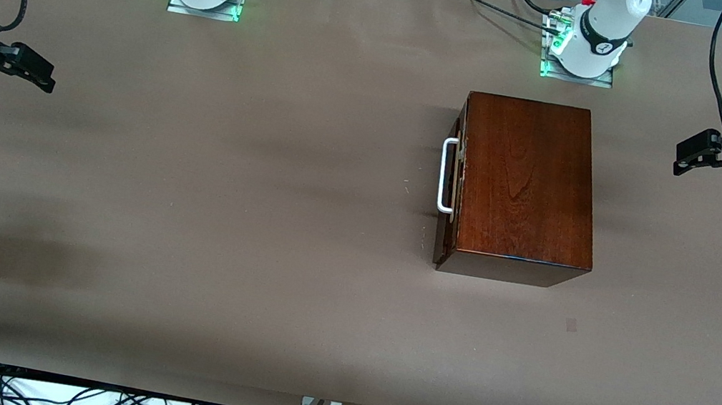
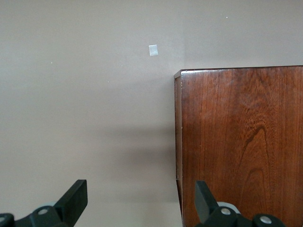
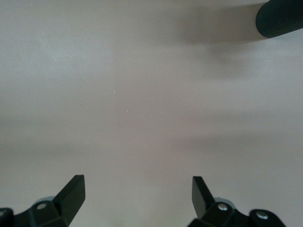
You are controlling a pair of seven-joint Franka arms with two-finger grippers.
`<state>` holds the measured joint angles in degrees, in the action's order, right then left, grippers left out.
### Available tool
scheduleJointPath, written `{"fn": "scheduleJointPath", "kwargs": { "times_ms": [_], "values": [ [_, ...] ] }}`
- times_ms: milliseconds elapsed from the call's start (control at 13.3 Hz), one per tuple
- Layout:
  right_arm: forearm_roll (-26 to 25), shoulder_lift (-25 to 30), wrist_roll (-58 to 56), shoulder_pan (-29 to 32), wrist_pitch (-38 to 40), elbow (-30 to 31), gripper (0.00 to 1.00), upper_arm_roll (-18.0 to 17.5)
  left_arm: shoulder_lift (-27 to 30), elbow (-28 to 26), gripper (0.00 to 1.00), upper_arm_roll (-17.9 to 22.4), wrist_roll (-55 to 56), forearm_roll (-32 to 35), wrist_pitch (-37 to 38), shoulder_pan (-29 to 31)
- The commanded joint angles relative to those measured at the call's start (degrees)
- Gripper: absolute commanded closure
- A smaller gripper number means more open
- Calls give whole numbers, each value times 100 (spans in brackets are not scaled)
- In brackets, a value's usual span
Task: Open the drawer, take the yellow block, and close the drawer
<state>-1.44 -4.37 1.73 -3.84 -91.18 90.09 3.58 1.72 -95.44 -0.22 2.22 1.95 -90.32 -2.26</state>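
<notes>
the drawer (image 1: 452, 192) sits shut in the box (image 1: 524, 185), well apart from both spread-open grippers, left gripper (image 1: 686, 154) and right gripper (image 1: 37, 73), the yellow block unseen, so a grab might slip off the thin white handle (image 1: 445, 174).

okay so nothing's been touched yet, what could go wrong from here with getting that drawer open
1. The white handle is thin and sits close against the drawer front, so a claw finger could slip off or strike the wood.
2. The box stands loose on the table; pulling may drag the whole box rather than slide the drawer out.
3. The left claw and right claw both hang open at the table's ends, and the yellow block is hidden.
</notes>
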Motion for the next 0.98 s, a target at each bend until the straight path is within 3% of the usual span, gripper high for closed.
{"fn": "scheduleJointPath", "kwargs": {
  "times_ms": [0, 901],
  "values": [
    [-32, 68, 29, 41, -5, 18, 0, -50, -93, 201, 0, -13, -2, 16, 147, -11],
    [-32, 77, 29, 41, -5, 18, 0, -50, -102, 192, 0, -13, -11, -1, 550, -29]
  ]
}}
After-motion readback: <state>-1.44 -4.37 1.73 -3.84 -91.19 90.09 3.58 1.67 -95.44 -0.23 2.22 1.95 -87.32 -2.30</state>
